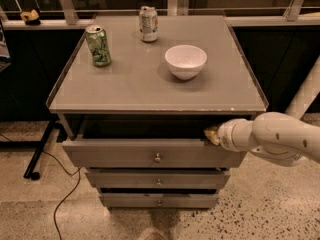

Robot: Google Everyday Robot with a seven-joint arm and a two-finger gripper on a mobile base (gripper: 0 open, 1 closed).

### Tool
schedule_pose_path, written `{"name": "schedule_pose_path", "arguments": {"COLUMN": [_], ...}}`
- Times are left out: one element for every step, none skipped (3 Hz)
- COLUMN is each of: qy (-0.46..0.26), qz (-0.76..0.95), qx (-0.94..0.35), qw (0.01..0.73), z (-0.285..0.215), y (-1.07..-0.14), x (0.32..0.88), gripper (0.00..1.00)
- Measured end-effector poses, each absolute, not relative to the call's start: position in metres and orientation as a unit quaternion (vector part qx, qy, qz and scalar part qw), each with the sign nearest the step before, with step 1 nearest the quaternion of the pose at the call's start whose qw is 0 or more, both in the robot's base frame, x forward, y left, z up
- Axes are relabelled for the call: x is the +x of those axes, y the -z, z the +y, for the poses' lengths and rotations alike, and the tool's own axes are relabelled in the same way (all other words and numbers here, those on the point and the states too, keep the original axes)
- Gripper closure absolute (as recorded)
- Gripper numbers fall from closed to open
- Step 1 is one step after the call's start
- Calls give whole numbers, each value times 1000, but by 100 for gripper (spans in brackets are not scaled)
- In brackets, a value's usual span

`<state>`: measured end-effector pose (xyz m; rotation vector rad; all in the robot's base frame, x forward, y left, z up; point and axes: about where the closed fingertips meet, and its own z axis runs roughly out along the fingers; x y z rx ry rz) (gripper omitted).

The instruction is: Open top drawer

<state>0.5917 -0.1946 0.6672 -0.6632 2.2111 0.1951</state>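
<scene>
Grey surface [135,86] carries a white bowl [185,60], green can [98,45], silver can [148,23]. Below, the top drawer [120,155] sits partway out, with the claw [212,134] at its upper right edge. Can't tell how open. Speckled floor [265,209] around.

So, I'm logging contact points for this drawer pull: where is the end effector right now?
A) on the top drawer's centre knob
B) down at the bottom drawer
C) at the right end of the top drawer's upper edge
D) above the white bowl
C: the end effector sits at the right end of the upper edge of the top drawer, well to the right of the knob; the drawer stands partly pulled out.
</scene>
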Motion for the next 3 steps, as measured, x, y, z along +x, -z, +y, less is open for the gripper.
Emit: {"name": "schedule_pose_path", "arguments": {"qy": [-98,-98,-96], "qz": [867,867,865], "qx": [-298,-298,-311], "qw": [387,387,382], "z": [-199,-199,-193], "y": [-665,-665,-664], "x": [571,571,571], "gripper": [100,100,100]}}
